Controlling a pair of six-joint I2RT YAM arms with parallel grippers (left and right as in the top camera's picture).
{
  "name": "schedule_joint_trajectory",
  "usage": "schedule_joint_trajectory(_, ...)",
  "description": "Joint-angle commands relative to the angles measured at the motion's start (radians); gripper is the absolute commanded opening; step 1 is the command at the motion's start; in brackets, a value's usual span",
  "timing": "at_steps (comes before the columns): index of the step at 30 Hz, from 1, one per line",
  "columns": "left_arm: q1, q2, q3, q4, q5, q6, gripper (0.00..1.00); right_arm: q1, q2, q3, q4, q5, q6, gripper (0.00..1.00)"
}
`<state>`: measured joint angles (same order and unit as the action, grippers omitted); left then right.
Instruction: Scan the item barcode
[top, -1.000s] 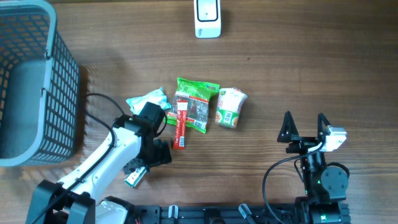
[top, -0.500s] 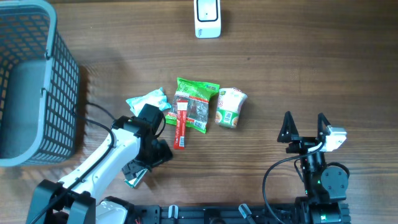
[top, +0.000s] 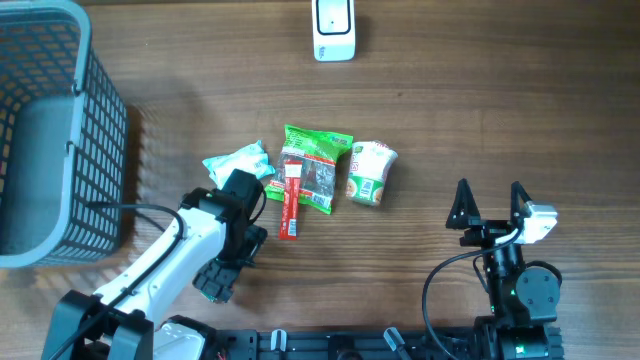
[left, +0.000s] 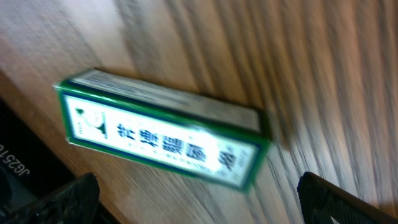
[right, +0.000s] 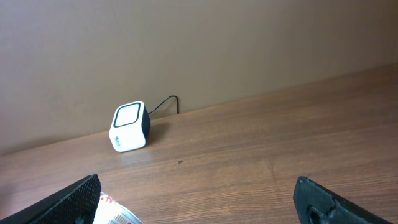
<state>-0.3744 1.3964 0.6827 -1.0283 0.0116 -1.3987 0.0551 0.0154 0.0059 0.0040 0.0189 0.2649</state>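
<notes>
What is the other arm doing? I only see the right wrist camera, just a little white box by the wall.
Observer: The left gripper is open, pointing down over a small green and white box lying flat on the table.
Operator: Is it holding it?
Observer: No, its fingers stand apart from the box on both sides.
Operator: Any other stuff?
Observer: A grey basket stands at the table's left edge.

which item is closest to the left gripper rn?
The small green-and-white box, lying flat directly under the open left gripper. The pale packet, green bag, red stick and cup sit grouped farther off.
</notes>
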Motion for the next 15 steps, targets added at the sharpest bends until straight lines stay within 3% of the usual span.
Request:
schedule_joint_trajectory(1, -0.046, -0.014, -0.032, 0.007, -0.077, -0.182, 1.00, -0.004, -0.011, -0.001, 0.005, -0.002, 0.003, 1.00)
schedule_joint_trajectory(8, -0.080, -0.014, -0.062, 0.047, -0.118, -0.339, 1.00, -0.004, -0.011, -0.001, 0.005, -0.002, 0.004, 1.00)
schedule_joint_trajectory(15, -0.062, -0.014, -0.095, 0.146, -0.166, -0.346, 1.00, -0.004, -0.011, -0.001, 0.005, -0.002, 0.004, 1.00)
